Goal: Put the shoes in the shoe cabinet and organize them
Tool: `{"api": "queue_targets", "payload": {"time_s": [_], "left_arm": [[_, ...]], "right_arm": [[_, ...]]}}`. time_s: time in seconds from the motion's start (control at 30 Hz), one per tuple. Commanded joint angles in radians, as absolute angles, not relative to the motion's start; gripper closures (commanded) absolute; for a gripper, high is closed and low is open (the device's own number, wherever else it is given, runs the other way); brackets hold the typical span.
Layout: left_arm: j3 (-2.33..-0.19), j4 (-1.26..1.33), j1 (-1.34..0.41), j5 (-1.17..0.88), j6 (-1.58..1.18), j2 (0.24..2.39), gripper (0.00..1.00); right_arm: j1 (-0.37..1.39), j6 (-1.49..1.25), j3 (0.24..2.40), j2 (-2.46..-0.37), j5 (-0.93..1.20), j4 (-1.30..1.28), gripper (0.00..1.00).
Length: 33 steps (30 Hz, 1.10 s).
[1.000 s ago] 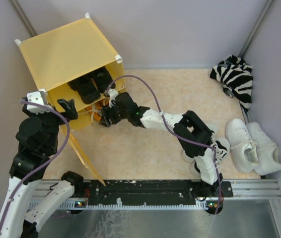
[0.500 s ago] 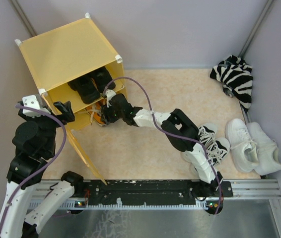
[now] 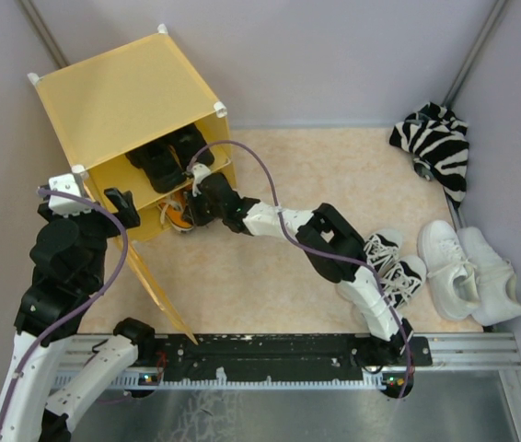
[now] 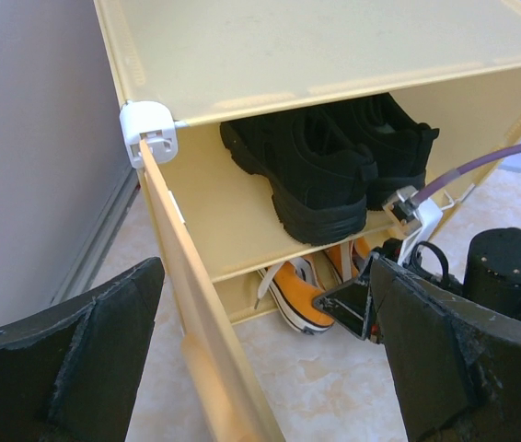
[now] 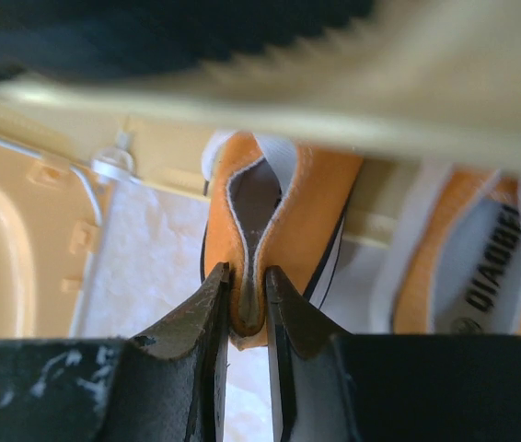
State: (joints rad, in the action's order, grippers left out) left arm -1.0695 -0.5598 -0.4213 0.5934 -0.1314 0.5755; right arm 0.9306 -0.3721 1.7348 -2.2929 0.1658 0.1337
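The yellow shoe cabinet [image 3: 122, 92] stands at the far left with its door panel [image 3: 155, 285] swung open toward me. The all-black pair [image 3: 164, 157] sits on the inner shelf. My right gripper [image 3: 196, 198] reaches into the lower compartment. It is shut on the heel rim of an orange sneaker [image 5: 316, 203], at the gripper's tips [image 5: 247, 285]. The second orange sneaker [image 5: 491, 267] lies to its right. My left gripper [image 4: 265, 276] is open, with its fingers either side of the door's top edge [image 4: 196, 341] and not touching it. The black pair [image 4: 325, 166] and an orange sneaker [image 4: 302, 295] also show in the left wrist view.
Black-and-white sneakers [image 3: 391, 262] lie by the right arm. White sneakers [image 3: 468, 267] lie at the right wall. A zebra-striped cloth bundle [image 3: 440, 147] lies at the far right corner. Grey walls close in the floor on three sides.
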Motion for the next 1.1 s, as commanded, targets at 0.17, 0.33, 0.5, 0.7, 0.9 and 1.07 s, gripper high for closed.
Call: {"api": "queue_targets", "payload": {"time_s": [0.17, 0.33, 0.5, 0.7, 0.9, 1.07], "left_arm": [[-1.121, -0.657, -0.423, 0.643, -0.147, 0.543, 0.01], [-1.136, -0.693, -0.423, 0.654, -0.149, 0.548, 0.01], [-1.145, -0.718, -0.423, 0.667, -0.149, 0.567, 0.01], [-1.178, -0.758, -0.423, 0.676, -0.146, 0.630, 0.01], [-1.191, -0.785, -0.423, 0.683, -0.157, 0.663, 0.01], [-1.195, -0.852, -0.423, 0.681, -0.169, 0.675, 0.01]], "right_arm": [[1.012, -0.493, 1.957, -2.405, 0.179, 0.290, 0.91], [1.026, -0.458, 2.003, -2.491, 0.212, 0.367, 0.91], [1.037, -0.362, 2.043, -2.557, 0.292, 0.399, 0.91], [1.038, -0.325, 1.919, -2.542, 0.359, 0.472, 0.91], [1.046, -0.339, 1.727, -2.452, 0.266, 0.550, 0.70], [1.046, -0.321, 1.647, -2.380, 0.182, 0.542, 0.40]]}}
